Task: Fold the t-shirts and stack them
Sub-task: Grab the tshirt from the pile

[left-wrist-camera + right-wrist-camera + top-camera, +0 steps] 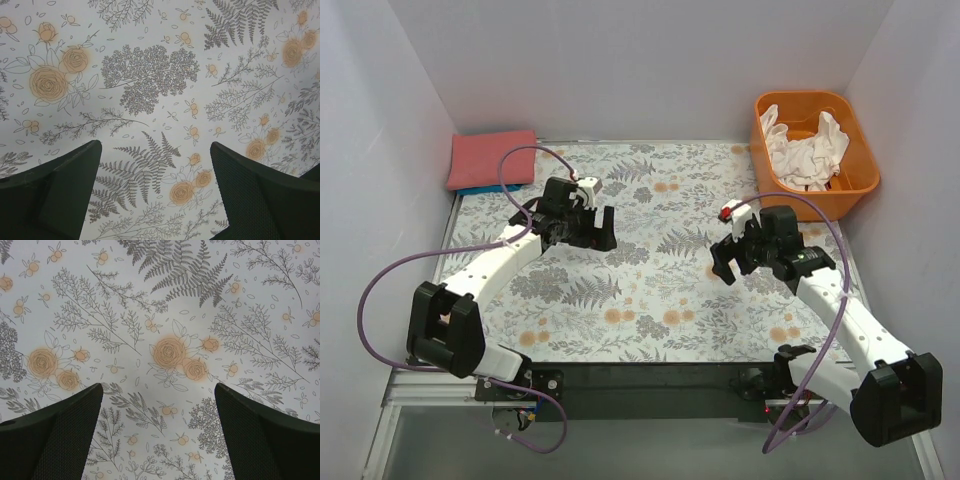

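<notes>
At the upper left you see the folded salmon-red t-shirt (492, 158) lying on the blue t-shirt (478, 189). Your left gripper (586, 228) and right gripper (732, 256) hang over the floral cover (640, 290), jaws wide, holding nothing. At the upper right, the white t-shirt (807, 148) lies crumpled in the orange bin (868, 182).

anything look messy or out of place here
Only the white shirt, lying crumpled in the orange bin at the far right. The red shirt sits folded on the blue shirt at the far left. Nothing looks spilled or damaged.
</notes>
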